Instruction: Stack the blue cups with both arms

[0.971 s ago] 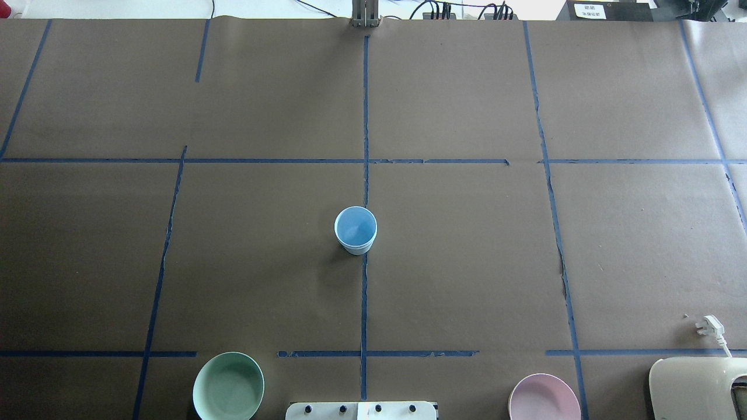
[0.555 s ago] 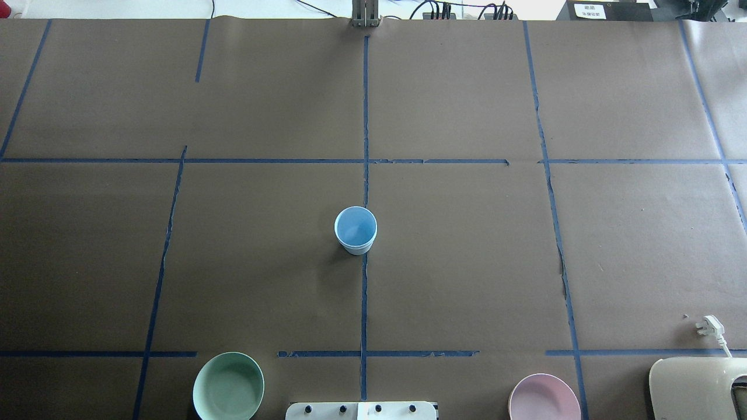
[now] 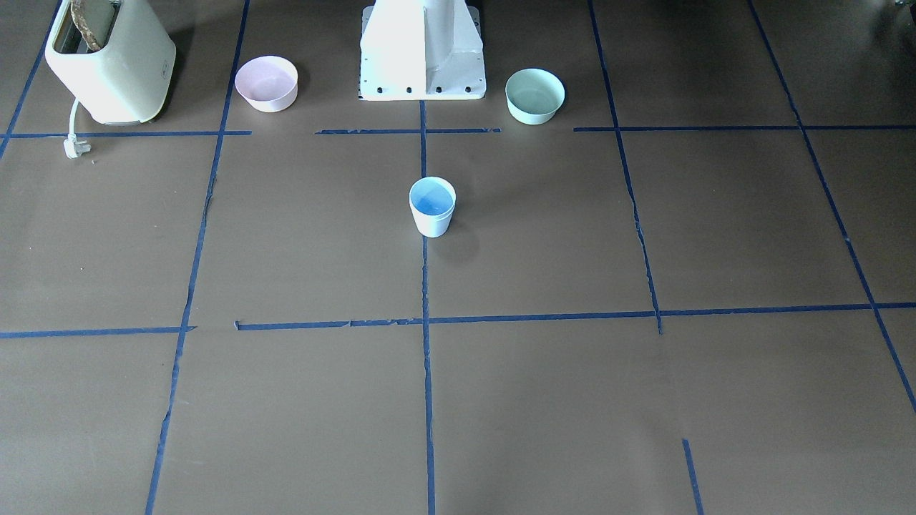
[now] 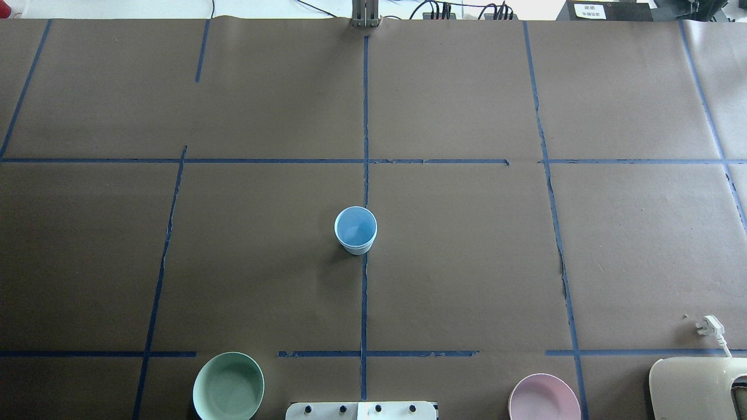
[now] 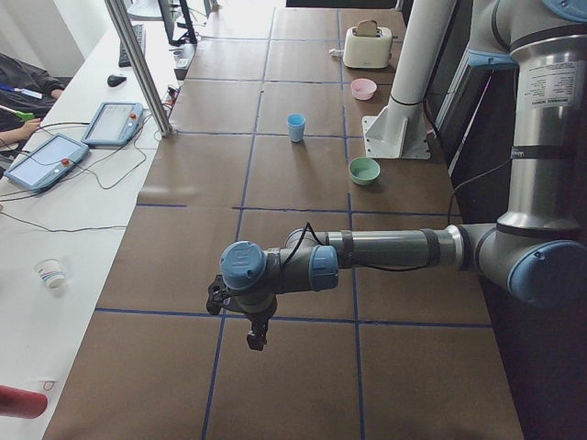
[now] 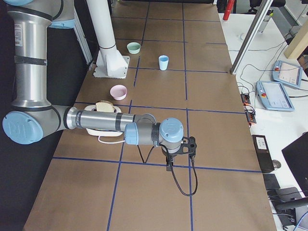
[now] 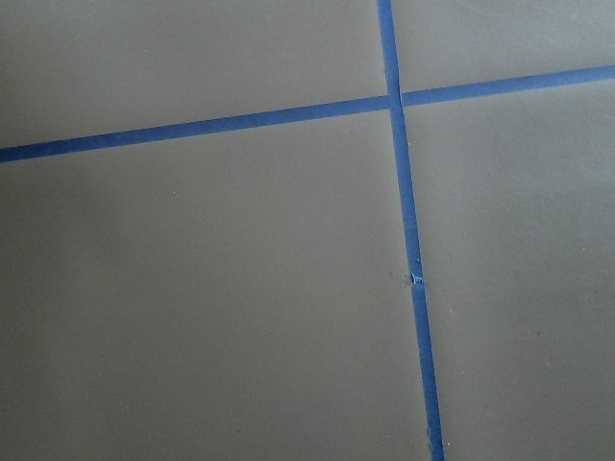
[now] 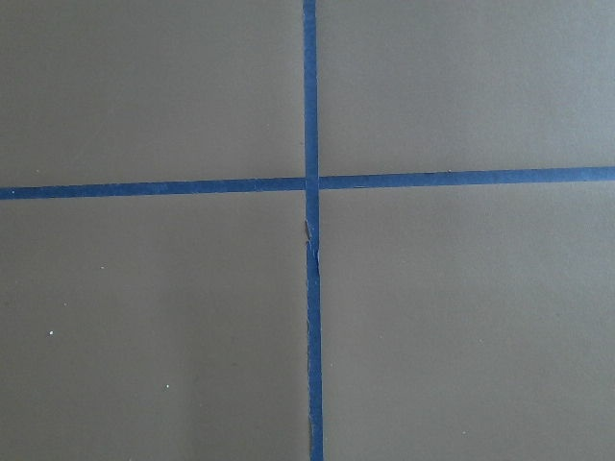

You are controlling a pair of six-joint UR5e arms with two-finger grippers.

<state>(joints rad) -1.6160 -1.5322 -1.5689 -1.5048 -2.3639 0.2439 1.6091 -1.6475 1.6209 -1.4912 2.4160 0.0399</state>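
Note:
One pale blue cup shape (image 4: 355,230) stands upright at the table's middle on the blue centre line; it also shows in the front view (image 3: 432,207), the left view (image 5: 295,126) and the right view (image 6: 163,62). I cannot tell whether a second cup sits nested in it. My left gripper (image 5: 256,339) hangs over the table's left end, far from the cup, seen only in the left view. My right gripper (image 6: 170,166) hangs over the right end, seen only in the right view. I cannot tell if either is open or shut. Both wrist views show only brown paper and blue tape.
A mint-green bowl (image 4: 228,386) and a pink bowl (image 4: 544,399) flank the white pedestal base (image 3: 422,50) at the near edge. A cream toaster (image 4: 697,388) with its plug (image 4: 709,326) stands near the right corner.

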